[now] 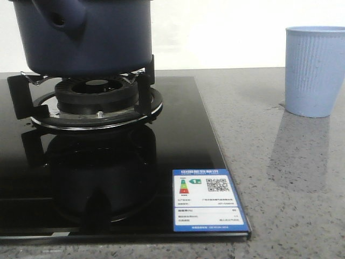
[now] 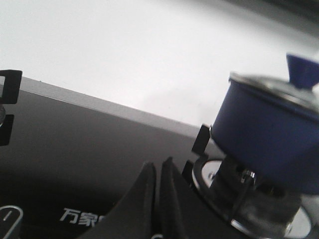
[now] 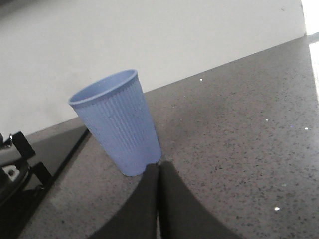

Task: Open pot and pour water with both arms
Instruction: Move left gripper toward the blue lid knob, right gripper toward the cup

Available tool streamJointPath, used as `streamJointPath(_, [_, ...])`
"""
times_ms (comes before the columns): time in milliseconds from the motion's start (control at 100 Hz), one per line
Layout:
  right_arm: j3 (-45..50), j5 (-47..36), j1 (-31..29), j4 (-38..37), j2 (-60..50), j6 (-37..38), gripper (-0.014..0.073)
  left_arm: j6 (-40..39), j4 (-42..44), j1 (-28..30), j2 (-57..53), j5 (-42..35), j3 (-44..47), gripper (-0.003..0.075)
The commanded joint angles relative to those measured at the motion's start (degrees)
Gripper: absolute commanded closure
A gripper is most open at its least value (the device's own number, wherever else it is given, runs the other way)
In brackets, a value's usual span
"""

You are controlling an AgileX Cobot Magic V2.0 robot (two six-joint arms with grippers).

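Sitting on the burner grate of the black hob, the pot is upright, lid on, handle stub pointing toward the camera; nothing is opened or poured yet. The cup stands upright well apart. Left gripper and right gripper are pressed together, empty

Front view: even bright light, sharp focus. Black glass hob is mirroring burner and pot above it. Cup is casting soft shadow toward camera on grey worktop, pale sheen beside it. Left wrist view: blurry, wall is washing out white, pot lid is glinting. Right wrist view: strong glare at frame edge by wall, hand is showing dark, out of focus.
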Motion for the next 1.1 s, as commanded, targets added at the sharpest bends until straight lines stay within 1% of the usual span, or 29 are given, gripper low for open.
streamJointPath(0, [0.9,-6.2,0.0,3.6,-1.0,-0.2,0.0657,-0.4,-4.9,0.1,-1.4,-6.0,0.7,0.0736])
streamJointPath(70, [0.6,-6.5,0.0,4.0,-1.0,-0.2,0.0657,-0.4,-6.3,0.1,-1.4,-6.3,0.2,0.0736])
streamJointPath(230, [-2.3,-3.4,0.0,4.0,-1.0,-0.2,0.0654,-0.3,-6.2,0.1,-1.3,-6.0,-3.2,0.0736])
streamJointPath(320, [-5.4,-0.3,0.0,1.4,-0.6,-0.2,0.0654,-0.1,-3.7,0.1,-0.1,-4.3,-7.0,0.0736])
streamJointPath(420, [-10.3,6.5,0.0,-2.8,1.5,-0.2,0.0652,0.2,2.8,0.1,3.0,3.2,-13.2,0.0736])
streamJointPath(500, [-14.4,9.7,0.0,-5.8,4.4,-0.2,0.0652,0.2,7.3,0.1,6.5,8.2,-18.5,0.0736])
streamJointPath(600, [-19.1,13.3,0.0,-8.9,9.1,-0.2,0.0652,0.3,8.2,0.1,11.5,12.4,-24.8,0.0736])
streamJointPath(700, [-23.8,18.5,0.0,-9.6,14.8,-1.1,0.0653,0.7,8.2,0.0,16.6,16.2,-29.4,0.0736])
streamJointPath(770, [-26.9,21.1,0.0,-9.6,18.3,-4.5,0.0653,2.4,8.2,-1.8,19.3,16.5,-31.2,0.0736])
streamJointPath(840, [-29.3,21.5,0.5,-9.6,20.9,-8.2,0.0654,3.5,8.1,-4.8,21.3,16.0,-32.1,0.0736])
streamJointPath(930, [-31.2,20.9,1.9,-9.6,22.9,-8.2,0.0654,6.4,8.4,-9.2,23.4,15.6,-33.1,0.0736])
streamJointPath(1090, [-31.9,19.1,2.5,-8.7,24.1,-8.2,0.0652,6.4,8.1,-14.4,26.3,10.4,-33.2,0.0735])
